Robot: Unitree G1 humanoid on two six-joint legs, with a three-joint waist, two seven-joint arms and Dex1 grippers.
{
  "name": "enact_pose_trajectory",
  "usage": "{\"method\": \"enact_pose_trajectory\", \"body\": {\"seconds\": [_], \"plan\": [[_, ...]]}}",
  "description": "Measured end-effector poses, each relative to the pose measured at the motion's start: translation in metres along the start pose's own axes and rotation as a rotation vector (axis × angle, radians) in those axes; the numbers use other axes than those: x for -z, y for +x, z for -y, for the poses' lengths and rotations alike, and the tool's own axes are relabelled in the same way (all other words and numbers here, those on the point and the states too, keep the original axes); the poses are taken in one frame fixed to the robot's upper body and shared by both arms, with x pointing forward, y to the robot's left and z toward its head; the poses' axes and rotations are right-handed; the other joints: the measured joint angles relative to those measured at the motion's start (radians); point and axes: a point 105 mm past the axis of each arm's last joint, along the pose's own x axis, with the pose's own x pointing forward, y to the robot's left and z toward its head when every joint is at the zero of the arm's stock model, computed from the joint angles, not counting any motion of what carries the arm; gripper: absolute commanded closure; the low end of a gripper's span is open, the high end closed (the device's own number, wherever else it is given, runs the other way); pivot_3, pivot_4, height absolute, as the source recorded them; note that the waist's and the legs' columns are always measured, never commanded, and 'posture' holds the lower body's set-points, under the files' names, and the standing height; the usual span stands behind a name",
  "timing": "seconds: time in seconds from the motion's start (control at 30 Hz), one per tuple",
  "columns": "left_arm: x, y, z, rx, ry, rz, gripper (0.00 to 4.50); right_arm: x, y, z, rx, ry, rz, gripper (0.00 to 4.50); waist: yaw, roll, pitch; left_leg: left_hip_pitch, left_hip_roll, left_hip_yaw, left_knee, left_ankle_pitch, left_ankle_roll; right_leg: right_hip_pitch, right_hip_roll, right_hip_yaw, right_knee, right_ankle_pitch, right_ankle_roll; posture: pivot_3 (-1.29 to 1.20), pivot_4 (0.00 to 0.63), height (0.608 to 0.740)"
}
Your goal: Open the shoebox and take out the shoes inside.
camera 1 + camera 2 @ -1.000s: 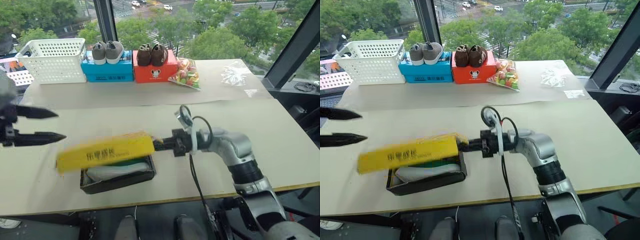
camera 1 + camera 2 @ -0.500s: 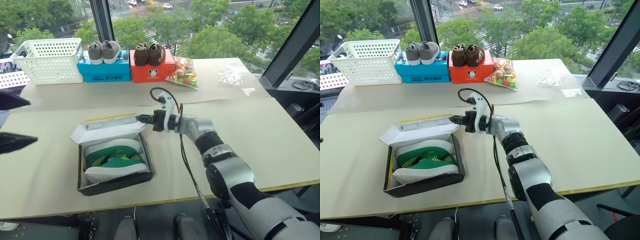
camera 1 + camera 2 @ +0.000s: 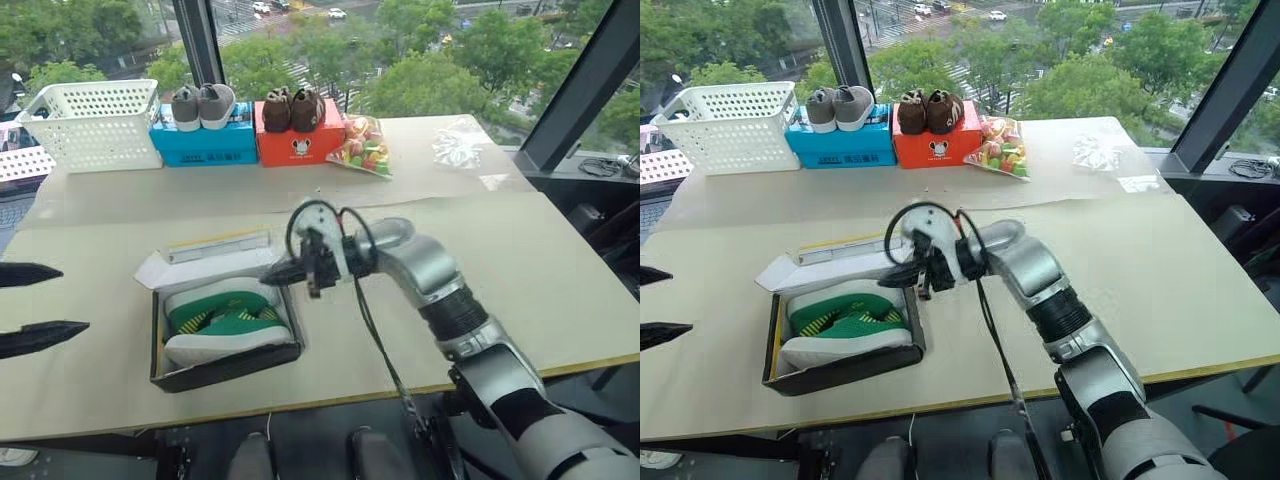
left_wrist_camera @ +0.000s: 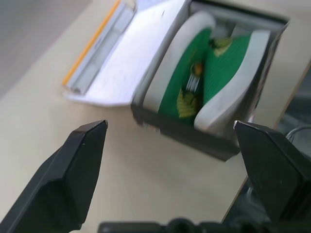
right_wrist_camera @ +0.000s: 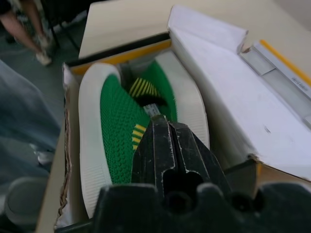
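Yellow-lidded dark cardboard shoebox [image 3: 225, 362] sat open near the front edge of the beige table [image 3: 560, 290], small green white-soled sneakers [image 3: 225, 322] lying inside. Left gripper [image 3: 40, 305] hung left of it, fingers spread wide. Right gripper [image 3: 281, 272], fingers pressed together and empty, hovered over the box's far right corner, beside the folded-back lid [image 3: 215, 250].

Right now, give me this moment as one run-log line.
yellow cardboard shoebox: lid open | small green sneakers: inside box | right claw: shut, at box's far edge | left claw: open, apart from box
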Motion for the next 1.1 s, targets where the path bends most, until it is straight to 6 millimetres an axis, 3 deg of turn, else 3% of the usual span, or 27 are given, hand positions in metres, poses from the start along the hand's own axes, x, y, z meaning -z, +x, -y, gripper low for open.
{"method": "enact_pose_trajectory", "body": {"seconds": [0.07,0.13,0.43,0.63,0.83,1.1], "plan": [[0.006,0.004,0.002,0.001,-0.018,0.011,0.00,0.008,0.000,0.004,0.024,-0.024,-0.032,3.82,0.006,-0.001,0.000,0.000,0.000,0.000,0.001,0.000,-0.001,0.001,0.000,0.000,0.000,0.000,0.001,0.00,0.150,0.740],[0.009,0.010,0.007,0.004,-0.023,0.018,0.00,0.017,-0.005,0.012,0.052,-0.050,-0.074,3.04,0.010,-0.001,-0.001,-0.001,0.000,0.000,0.002,-0.001,-0.001,0.001,0.000,0.000,-0.001,0.000,0.001,0.00,0.150,0.740],[0.020,0.019,0.018,-0.002,-0.077,0.046,0.00,0.018,-0.031,0.023,0.066,-0.086,-0.145,0.06,0.009,-0.001,-0.001,0.000,0.001,0.000,0.001,-0.001,-0.001,0.001,0.001,0.000,0.001,-0.001,0.000,0.00,0.150,0.740],[0.022,0.034,0.021,0.003,-0.103,0.077,0.00,0.013,-0.032,0.024,0.063,-0.083,-0.157,0.01,0.008,-0.001,-0.001,0.000,0.001,0.000,0.002,-0.001,-0.001,0.000,0.001,0.000,0.003,-0.001,-0.001,0.00,0.150,0.740],[0.020,0.038,0.024,0.015,-0.104,0.097,0.00,-0.040,-0.037,0.019,0.041,-0.174,-0.087,0.01,0.006,-0.001,-0.001,0.000,0.003,0.000,0.001,-0.001,-0.002,0.000,0.004,0.000,0.003,-0.002,-0.002,0.00,0.150,0.740],[-0.001,0.025,0.008,-0.073,-0.049,0.223,0.00,-0.021,-0.013,0.009,-0.020,-0.110,-0.098,0.01,0.011,-0.002,-0.001,0.001,0.006,-0.001,0.002,-0.001,-0.002,0.000,0.007,0.000,0.004,-0.002,-0.004,0.00,0.150,0.740]]}}
